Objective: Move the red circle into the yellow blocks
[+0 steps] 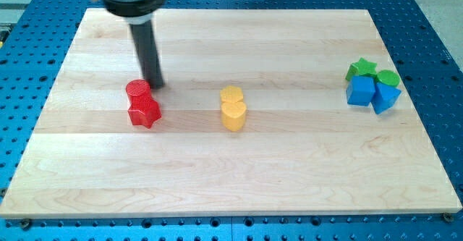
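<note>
My tip (154,84) rests on the counter (289,161), just to the view's upper right of the red circle (137,90) (no hand here, only a rod). A red star (145,112) touches the circle below. The two yellow blocks (233,108) sit to my tip's right, touching each other.

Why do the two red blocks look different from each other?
The red circle has a round, smooth outline, while the red star-shaped block has bumpy points around its edge. The red circle sits nearer the view's top, right beside my tip, which is at its upper right; the red star-shaped block sits below it, farther from my tip. Both are the same bright red, lie flat on the wooden board and touch each other.
</note>
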{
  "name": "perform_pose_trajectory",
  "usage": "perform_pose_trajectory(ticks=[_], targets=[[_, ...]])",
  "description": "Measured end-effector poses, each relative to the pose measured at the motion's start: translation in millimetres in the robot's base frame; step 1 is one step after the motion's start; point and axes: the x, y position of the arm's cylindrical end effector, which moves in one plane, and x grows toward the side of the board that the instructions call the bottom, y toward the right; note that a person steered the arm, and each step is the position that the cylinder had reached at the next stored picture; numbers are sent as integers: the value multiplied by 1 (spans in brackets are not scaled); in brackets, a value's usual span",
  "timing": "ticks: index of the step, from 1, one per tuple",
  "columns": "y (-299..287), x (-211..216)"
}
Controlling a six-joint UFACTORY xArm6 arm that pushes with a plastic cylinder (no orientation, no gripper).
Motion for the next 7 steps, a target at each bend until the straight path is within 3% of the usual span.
perform_pose_trajectory(ticks=[2, 3, 5, 7], targets=[[-73, 22], [-56, 43], [59, 27], [131, 27]])
